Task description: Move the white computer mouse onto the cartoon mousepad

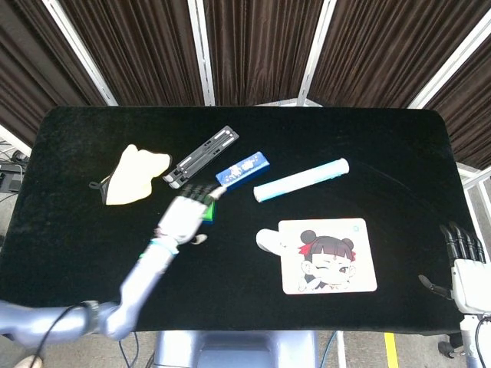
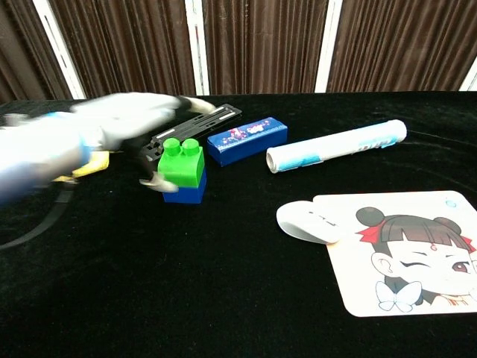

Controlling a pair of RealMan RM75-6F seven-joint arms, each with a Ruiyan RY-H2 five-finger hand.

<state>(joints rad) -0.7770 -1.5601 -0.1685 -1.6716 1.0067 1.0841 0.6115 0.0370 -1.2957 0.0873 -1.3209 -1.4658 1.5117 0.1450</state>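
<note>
The white computer mouse lies toward the near edge of the worktop, its right side overlapping the left border of the cartoon mousepad; most of its body looks to rest on the black cloth, so the task reads as nearly but not fully done. It looks light, hard-shelled and smooth, likely to slide easily on the velvet and to skid out of a loose hold; a grasp across its two long sides, or a flat push from its left flank, would suit it. The pad is thin and may shift if the mouse is shoved against its border instead of lifted over it.

The left hand is well apart from the mouse, blurred above the green and blue block, fingers apparently spread and holding nothing. The right hand hangs off the right near corner, fingers extended and empty.

Behind the pad lies a white tube, near its far border. A blue box, a black stand and a yellow cloth sit toward the far left. Open cloth spreads left of and in front of the mouse.
</note>
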